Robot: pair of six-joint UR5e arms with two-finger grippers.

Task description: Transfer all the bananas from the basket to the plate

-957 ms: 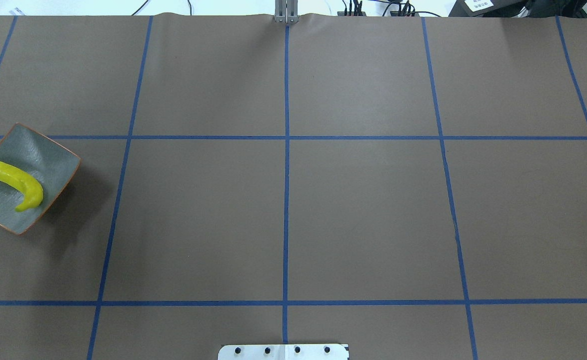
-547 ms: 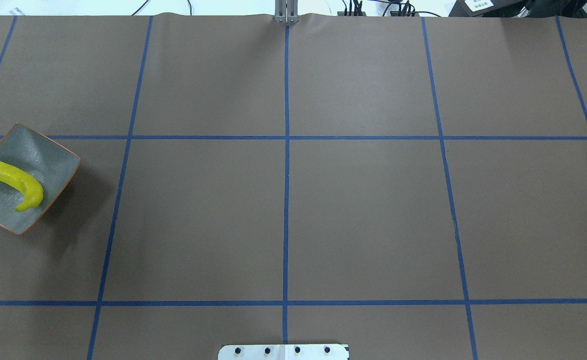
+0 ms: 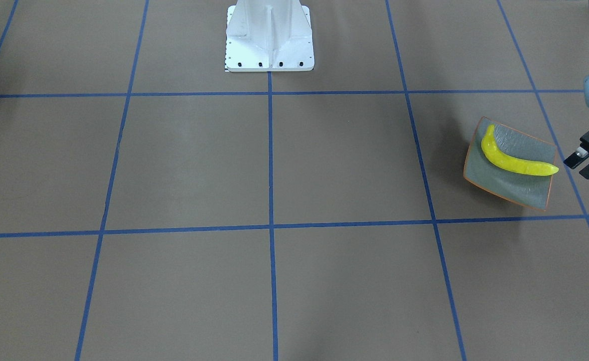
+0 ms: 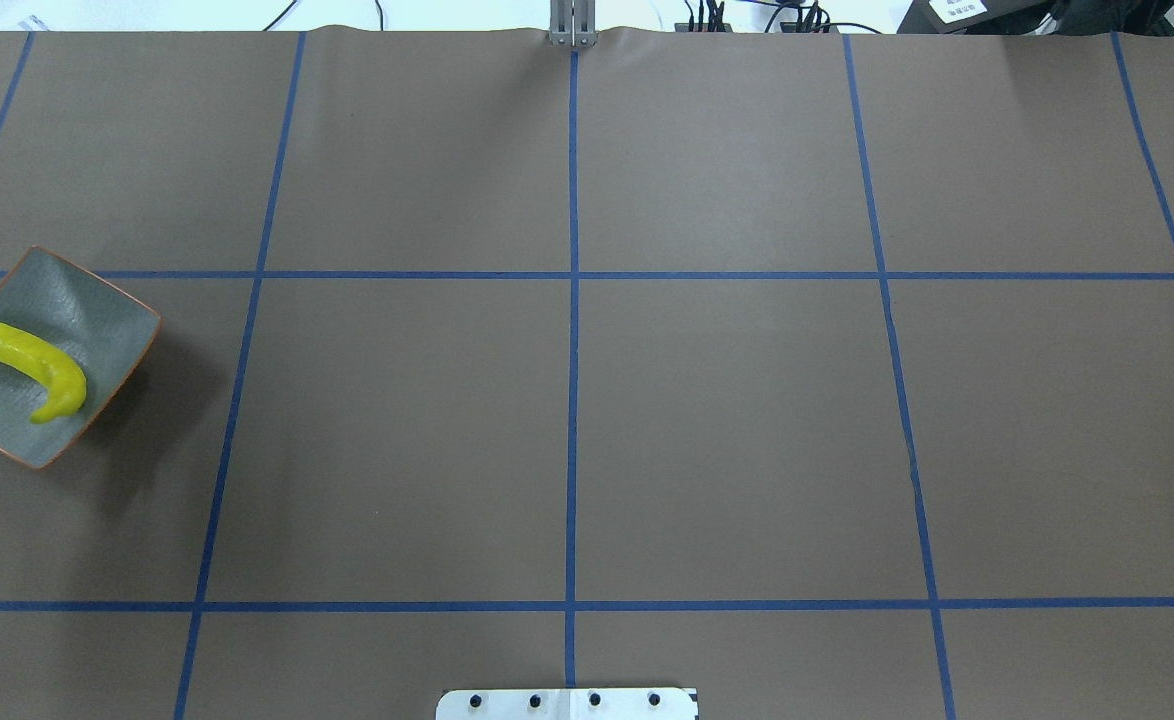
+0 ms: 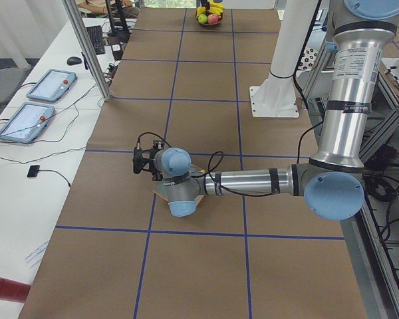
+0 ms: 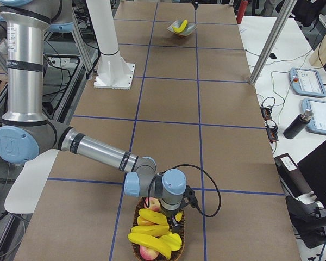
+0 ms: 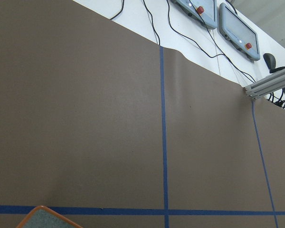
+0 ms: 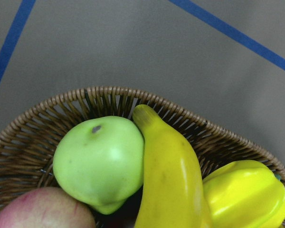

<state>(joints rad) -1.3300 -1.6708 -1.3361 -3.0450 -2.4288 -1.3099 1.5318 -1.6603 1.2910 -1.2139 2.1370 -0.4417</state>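
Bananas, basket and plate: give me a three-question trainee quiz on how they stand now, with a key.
1. True or false: the plate holds two bananas.
2. Which arm reaches over the basket? A) left B) right C) neither
3. Fill in: in the right wrist view, the fruit just left of the long banana is a green ____.

Key:
1. False: only one banana lies on it.
2. B: the right arm, the near one in the exterior right view.
3. apple
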